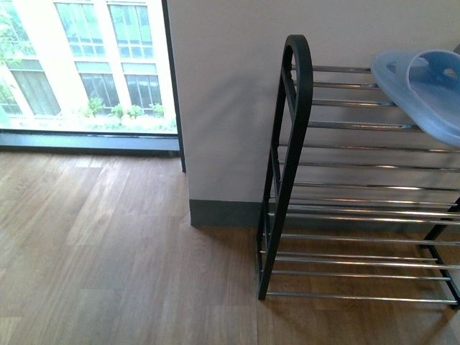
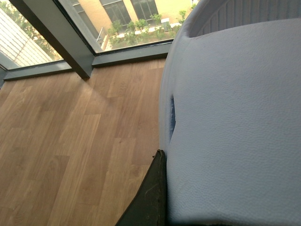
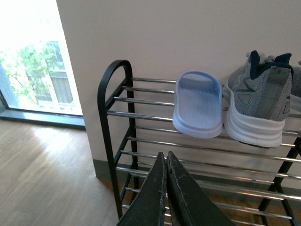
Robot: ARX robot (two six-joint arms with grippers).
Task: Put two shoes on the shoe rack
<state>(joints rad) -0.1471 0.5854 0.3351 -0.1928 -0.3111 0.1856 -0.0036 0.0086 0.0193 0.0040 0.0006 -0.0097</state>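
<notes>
One slide (image 3: 198, 104) racked; your left end effector (image 2: 157, 188) grips its mate (image 2: 235, 122); right end effector (image 3: 167, 188) pinched empty. Next: seat it on the shoe rack (image 1: 291, 144).

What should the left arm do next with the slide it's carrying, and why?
Probably carry it toward the top tier of the black-framed, chrome-bar shoe rack. The left gripper seems to hold a pale blue rubber slide over wooden floor, and free bars show between the arched side frame and the matching blue slide beside a grey knit sneaker.
</notes>
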